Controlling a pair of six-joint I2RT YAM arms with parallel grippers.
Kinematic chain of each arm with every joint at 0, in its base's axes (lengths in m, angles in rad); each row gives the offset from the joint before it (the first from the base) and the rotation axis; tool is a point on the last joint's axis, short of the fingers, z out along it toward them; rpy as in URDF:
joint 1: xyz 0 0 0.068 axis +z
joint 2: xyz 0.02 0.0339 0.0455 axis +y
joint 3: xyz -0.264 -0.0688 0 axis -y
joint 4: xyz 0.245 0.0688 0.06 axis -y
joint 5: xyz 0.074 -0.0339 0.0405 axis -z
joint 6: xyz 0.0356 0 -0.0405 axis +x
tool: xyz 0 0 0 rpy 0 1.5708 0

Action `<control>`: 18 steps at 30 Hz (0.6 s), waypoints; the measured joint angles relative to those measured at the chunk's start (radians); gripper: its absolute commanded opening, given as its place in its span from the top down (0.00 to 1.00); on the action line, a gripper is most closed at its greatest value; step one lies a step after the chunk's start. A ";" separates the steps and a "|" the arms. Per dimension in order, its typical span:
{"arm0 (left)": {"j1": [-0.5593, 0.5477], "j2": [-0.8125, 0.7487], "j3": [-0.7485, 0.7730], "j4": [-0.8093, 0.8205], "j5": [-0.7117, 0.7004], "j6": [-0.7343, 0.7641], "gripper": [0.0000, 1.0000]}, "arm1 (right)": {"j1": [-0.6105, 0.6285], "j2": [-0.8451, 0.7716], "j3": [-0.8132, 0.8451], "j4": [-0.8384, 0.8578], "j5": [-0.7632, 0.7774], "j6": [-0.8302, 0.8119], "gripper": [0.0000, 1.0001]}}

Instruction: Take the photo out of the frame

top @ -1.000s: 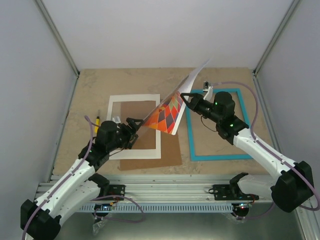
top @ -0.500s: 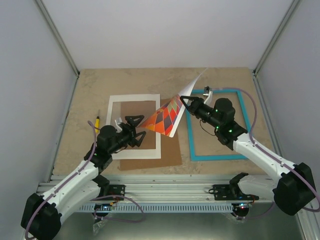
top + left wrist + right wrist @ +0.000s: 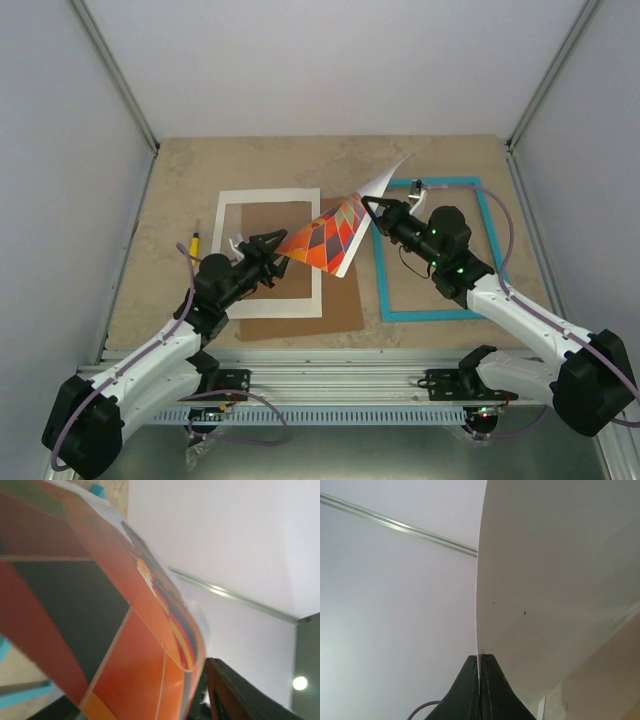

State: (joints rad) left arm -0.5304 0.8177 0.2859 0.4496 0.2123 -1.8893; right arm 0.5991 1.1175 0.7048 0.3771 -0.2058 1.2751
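Observation:
The photo [image 3: 335, 230], a print of orange-red balloon panels, hangs tilted in the air above the table. My right gripper [image 3: 369, 204] is shut on its right edge; the right wrist view shows the white back [image 3: 555, 580] pinched between the black fingertips [image 3: 481, 662]. My left gripper [image 3: 272, 252] is at the photo's lower left corner with its jaws partly apart around it. In the left wrist view the print [image 3: 100, 605] fills about the left half of the picture and one finger [image 3: 240, 695] shows beside its edge. The turquoise frame [image 3: 430, 315] lies flat at the right, with nothing in it.
A white cardboard mat [image 3: 222, 250] lies at left centre on a brown backing board [image 3: 300, 320]. A yellow-handled tool [image 3: 194, 243] lies to the left of the mat. Grey walls close in the table on three sides.
My left gripper has drawn back toward the photo's lower corner and its jaws have narrowed. The right gripper has hardly moved.

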 measured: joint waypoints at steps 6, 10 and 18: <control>-0.002 -0.012 -0.027 0.060 -0.035 -0.040 0.80 | 0.004 -0.015 -0.023 0.014 0.021 0.035 1.00; -0.002 -0.011 -0.031 0.074 -0.047 -0.046 0.96 | 0.012 -0.019 -0.039 0.020 0.034 0.060 1.00; -0.002 -0.019 -0.026 0.081 -0.061 -0.027 1.00 | 0.018 -0.060 -0.063 0.003 0.046 0.079 0.67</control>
State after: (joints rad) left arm -0.5323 0.7990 0.2600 0.5304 0.1513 -1.9163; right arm 0.6167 1.0576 0.6422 0.3801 -0.1600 1.3537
